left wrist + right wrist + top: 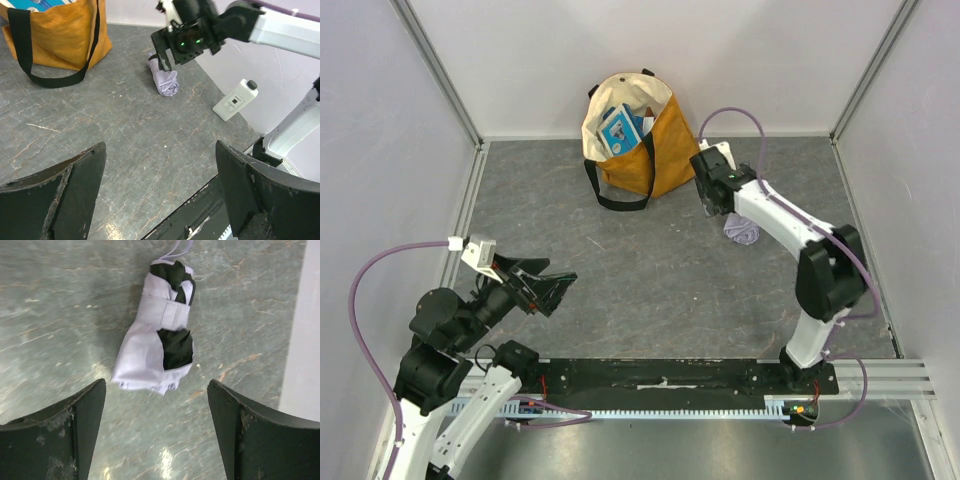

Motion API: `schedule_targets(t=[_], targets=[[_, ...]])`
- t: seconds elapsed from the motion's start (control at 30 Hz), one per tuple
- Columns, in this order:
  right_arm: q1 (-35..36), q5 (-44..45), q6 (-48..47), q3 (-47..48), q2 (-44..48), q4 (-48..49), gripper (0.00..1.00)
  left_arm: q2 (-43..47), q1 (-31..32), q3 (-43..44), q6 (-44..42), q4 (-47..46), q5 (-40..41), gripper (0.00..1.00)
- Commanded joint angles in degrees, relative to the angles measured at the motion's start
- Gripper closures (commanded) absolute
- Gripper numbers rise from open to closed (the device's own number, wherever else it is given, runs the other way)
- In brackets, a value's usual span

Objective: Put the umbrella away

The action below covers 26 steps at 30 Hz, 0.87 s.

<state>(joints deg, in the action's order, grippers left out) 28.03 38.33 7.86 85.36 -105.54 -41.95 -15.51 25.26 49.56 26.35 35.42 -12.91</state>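
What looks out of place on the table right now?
The umbrella lies folded on the grey table, right of the tote bag rather than in it. Its bundle is uneven, with black patches showing between the pale folds. The right claw hovers open above it.

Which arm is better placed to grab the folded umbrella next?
Right. The right fingers, open, hang directly above the folded umbrella; the left fingers sit far off, near the left wall.

Light: bright, even | Glare: sheen on table (pixel 165 462) | Shadow: soft, beside umbrella (pixel 150 350) | Focus: mostly sharp
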Motion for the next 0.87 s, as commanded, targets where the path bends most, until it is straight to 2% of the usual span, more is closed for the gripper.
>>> schedule_targets(t=[0.0,0.13,0.2,0.3,0.5,0.7,0.83], targets=[[0.18,-11.77,4.0,-3.87,13.05,2.13,0.11,-1.01,0.06,1.94,1.69,-1.41,-2.21,0.06],[0.09,-18.62,6.55,-11.08,29.03,5.91,0.09,-1.89,0.06,2.47,2.04,-2.02,-2.91,0.05],[0.09,-20.22,6.91,-14.77,37.46,8.02,0.03,-2.42,0.06,2.56,2.22,-3.16,-3.09,0.05],[0.18,-22.5,5.5,-16.54,47.85,8.38,0.02,-3.21,0.06,3.0,2.39,-4.65,-3.0,0.03],[0.09,-23.56,3.84,-14.35,60.34,5.74,0.02,-3.92,0.06,2.21,3.71,-10.27,-3.0,0.01],[0.09,-31.63,4.62,-20.13,73.78,14.69,0.02,-3.13,0.06,0.8,4.86,-17.22,-2.92,0.01],[0.09,-33.05,5.33,-23.31,79.86,19.1,0.02,-0.67,0.06,1.76,3.54,-18.54,-1.6,0.01]])
